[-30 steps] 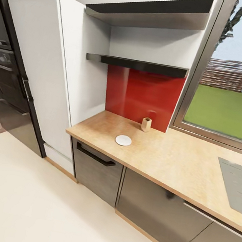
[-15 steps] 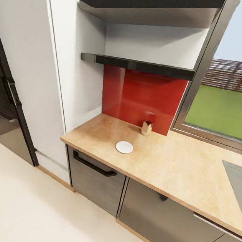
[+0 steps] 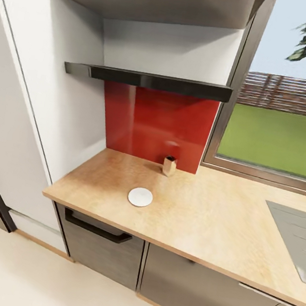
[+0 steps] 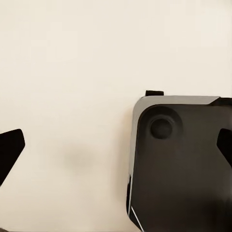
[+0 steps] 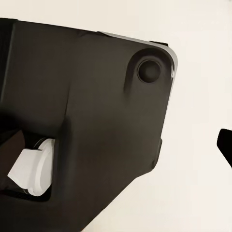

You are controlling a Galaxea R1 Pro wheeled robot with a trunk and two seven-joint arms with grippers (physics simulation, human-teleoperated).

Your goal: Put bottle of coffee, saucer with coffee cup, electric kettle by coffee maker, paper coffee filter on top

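Bench [image 3: 219, 231]: running pale wood-look above dark grey cabinet fronts.
Saucer [image 3: 140, 197]: lying flat near the bench's front edge, toward its left end.
Small jar [image 3: 169, 165]: standing at the back edge, against the red panel.
Left fingers [image 4: 9, 151]: spreading wide, holding nothing.
Right fingers [image 5: 225, 143]: one tip showing; state cannot be told.

The kitchen countertop [image 3: 202, 219] is a pale wood-look slab above dark grey cabinet fronts, running from a white tall unit toward the window. The saucer [image 3: 140, 196], flat and white, lies on it near the front edge. A small tan container [image 3: 169, 165] stands farther back, just in front of the red backsplash. A grey inset panel [image 3: 294, 234] sits flush at the far right.
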